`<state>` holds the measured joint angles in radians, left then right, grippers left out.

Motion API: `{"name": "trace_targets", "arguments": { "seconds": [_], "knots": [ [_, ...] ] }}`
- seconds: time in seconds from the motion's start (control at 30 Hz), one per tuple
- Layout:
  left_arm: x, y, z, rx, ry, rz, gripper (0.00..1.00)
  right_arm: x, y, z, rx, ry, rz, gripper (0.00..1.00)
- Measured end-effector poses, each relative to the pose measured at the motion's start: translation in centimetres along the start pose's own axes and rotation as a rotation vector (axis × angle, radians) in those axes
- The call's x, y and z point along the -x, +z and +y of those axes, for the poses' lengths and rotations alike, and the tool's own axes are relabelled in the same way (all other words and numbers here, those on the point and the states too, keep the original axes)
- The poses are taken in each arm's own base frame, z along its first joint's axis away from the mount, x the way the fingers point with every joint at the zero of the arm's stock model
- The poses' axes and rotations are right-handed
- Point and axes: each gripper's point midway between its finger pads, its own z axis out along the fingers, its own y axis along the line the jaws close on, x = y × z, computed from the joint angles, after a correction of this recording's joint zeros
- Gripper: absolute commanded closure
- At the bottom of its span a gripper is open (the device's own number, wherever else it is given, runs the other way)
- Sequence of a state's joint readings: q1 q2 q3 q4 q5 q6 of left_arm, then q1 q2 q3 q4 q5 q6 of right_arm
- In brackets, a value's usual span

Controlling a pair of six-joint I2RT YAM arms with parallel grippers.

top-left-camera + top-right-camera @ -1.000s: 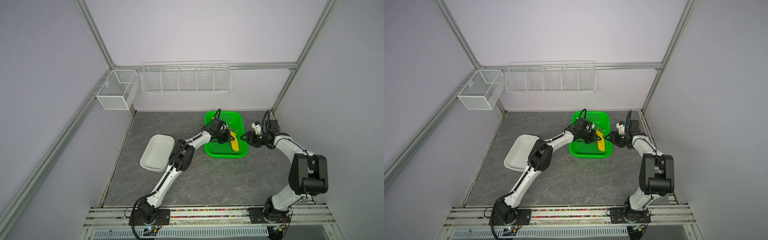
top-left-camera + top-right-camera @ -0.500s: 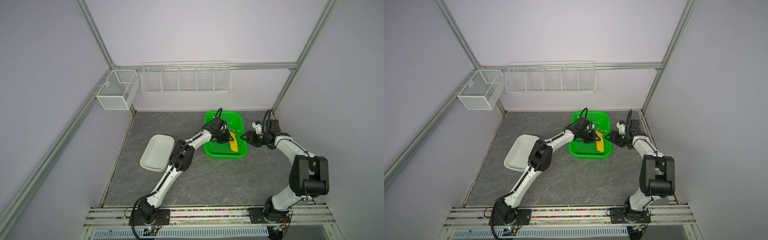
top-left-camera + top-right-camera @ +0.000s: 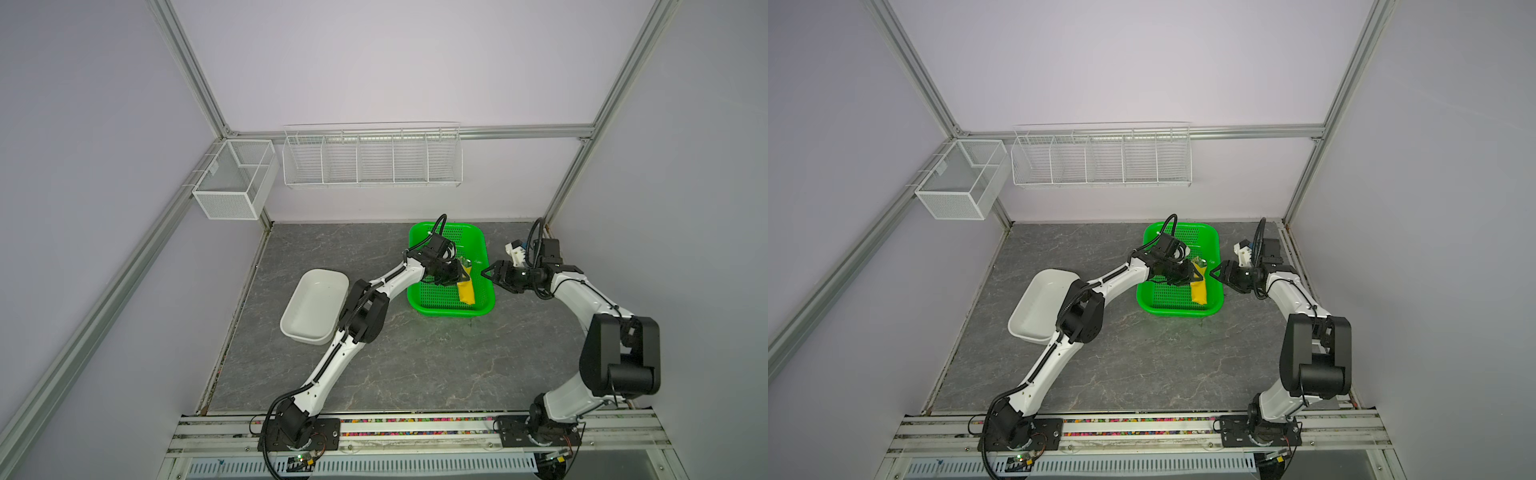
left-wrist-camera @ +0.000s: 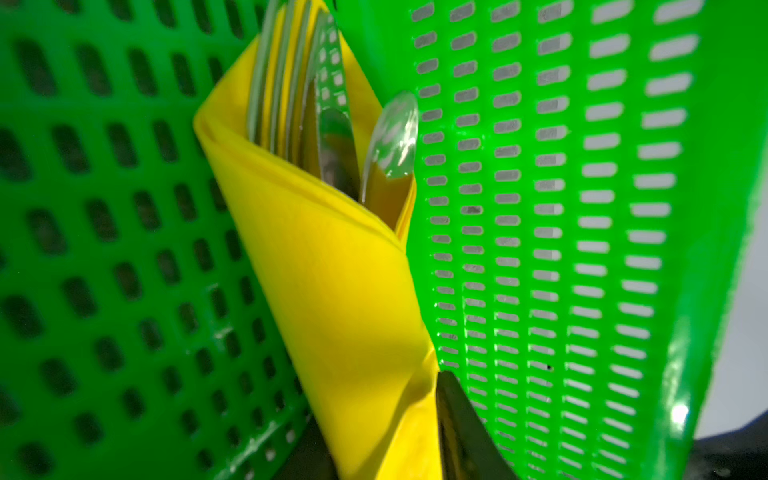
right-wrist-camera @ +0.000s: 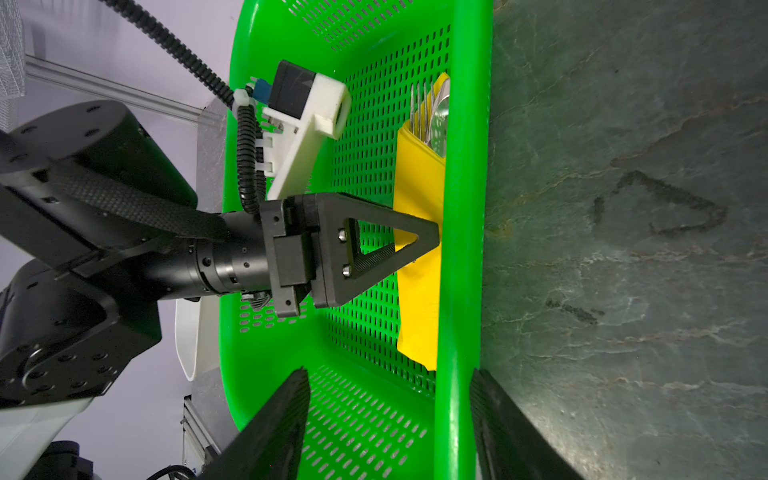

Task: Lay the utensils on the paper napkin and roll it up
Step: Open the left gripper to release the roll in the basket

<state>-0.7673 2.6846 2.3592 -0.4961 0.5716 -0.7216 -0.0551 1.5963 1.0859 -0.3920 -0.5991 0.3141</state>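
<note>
Clerk: Item one, paper napkin (image 4: 332, 291), bright yellow. Location?

Checker: Inside the green basket (image 3: 451, 312). Rolled into a tube, lying on the perforated floor, lengthwise against the basket's right-hand wall.

Clerk: Item two, utensils (image 4: 299, 104).

Checker: Silver metal, tucked inside the roll, heads sticking out of its far open end. Fork (image 4: 270, 83) tines and spoon (image 4: 392, 137) bowl identified. A third piece lies between them, kind not clear.

Clerk: Left gripper (image 5: 432, 239)?

Checker: Reached into the basket, at about the middle of the roll. The left wrist view shows a dark finger on each side of the paper, spread part-way, and one finger (image 4: 457, 415) touches the paper's edge. Whether the roll is pinched: cannot tell.

Clerk: Right gripper (image 3: 489, 274)?

Checker: Just outside the basket's right rim, tips pointing toward it. Jaws stand wide apart, holding nothing.

Clerk: Other stock?

Checker: White tray (image 3: 316, 305), oblong, on the tabletop (image 3: 415, 365) left of the basket and apart from it, with the left arm crossing its near corner in both top views. Wire rack (image 3: 374, 160), five compartments, on the back wall. Mesh box (image 3: 232, 183), white, on the left rail beside the rack.
</note>
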Motion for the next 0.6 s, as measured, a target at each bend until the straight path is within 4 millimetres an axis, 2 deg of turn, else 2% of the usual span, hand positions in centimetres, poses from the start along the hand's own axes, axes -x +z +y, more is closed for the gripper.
{"name": "trace_targets", "arguments": {
  "seconds": [0.1, 0.23, 0.6],
  "knots": [
    [-0.1, 0.0, -0.1, 0.002, 0.003, 0.000, 0.60, 0.0, 0.0, 0.0, 0.000, -0.001, -0.001, 0.35],
    [0.1, -0.3, -0.3, 0.016, 0.016, -0.012, 0.49, 0.0, 0.0, 0.0, 0.000, -0.001, -0.002, 0.35],
    [0.0, -1.3, 0.0, 0.079, 0.036, -0.024, 0.43, 0.4, -1.2, 0.7, -0.013, -0.023, -0.035, 0.35]
  ]
}}
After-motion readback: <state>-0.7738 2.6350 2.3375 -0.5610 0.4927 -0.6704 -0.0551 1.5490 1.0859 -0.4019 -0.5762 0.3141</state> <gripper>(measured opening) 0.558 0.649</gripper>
